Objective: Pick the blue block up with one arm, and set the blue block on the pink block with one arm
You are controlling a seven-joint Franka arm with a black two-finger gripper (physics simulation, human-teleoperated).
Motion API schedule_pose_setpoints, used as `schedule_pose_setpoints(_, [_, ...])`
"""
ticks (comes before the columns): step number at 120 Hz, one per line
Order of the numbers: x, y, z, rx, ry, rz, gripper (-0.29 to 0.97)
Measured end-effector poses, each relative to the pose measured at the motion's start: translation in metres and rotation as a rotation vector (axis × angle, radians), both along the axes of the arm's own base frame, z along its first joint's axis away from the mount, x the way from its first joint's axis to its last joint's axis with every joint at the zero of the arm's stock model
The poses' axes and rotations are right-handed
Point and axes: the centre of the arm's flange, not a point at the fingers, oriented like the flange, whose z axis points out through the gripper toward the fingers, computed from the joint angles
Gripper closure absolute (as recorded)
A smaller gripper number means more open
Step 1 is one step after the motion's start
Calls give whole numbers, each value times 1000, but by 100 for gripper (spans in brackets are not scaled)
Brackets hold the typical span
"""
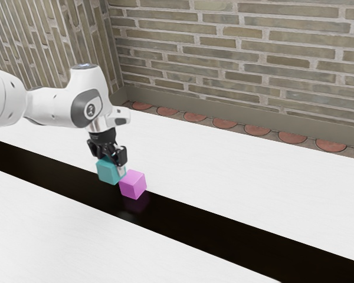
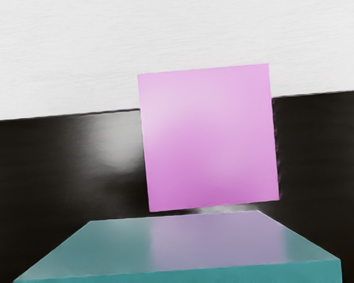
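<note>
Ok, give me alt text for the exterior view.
A white robot arm reaches in from the exterior view's left, its black end effector gripping a blue block right beside a pink block. Both are over a black stripe across a white table, with a brick wall behind.
</note>
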Motion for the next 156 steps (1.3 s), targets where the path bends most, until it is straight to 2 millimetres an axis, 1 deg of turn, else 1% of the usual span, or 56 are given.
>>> schedule_pose_setpoints(40, [1, -10, -2, -38, 16, -5, 33])
schedule_pose_setpoints(64, [13, -14, -3, -35, 7, -13, 33])
schedule_pose_setpoints(80, [22, -17, 2, -31, -7, -22, 33])
schedule_pose_setpoints(87, [25, -18, 0, -28, -5, -26, 33])
schedule_pose_setpoints(112, [29, -23, -11, -23, 9, -37, 33])
schedule_pose_setpoints(126, [32, -21, -11, -22, 4, -36, 33])
schedule_pose_setpoints(156, [42, -26, -11, -25, -7, -47, 33])
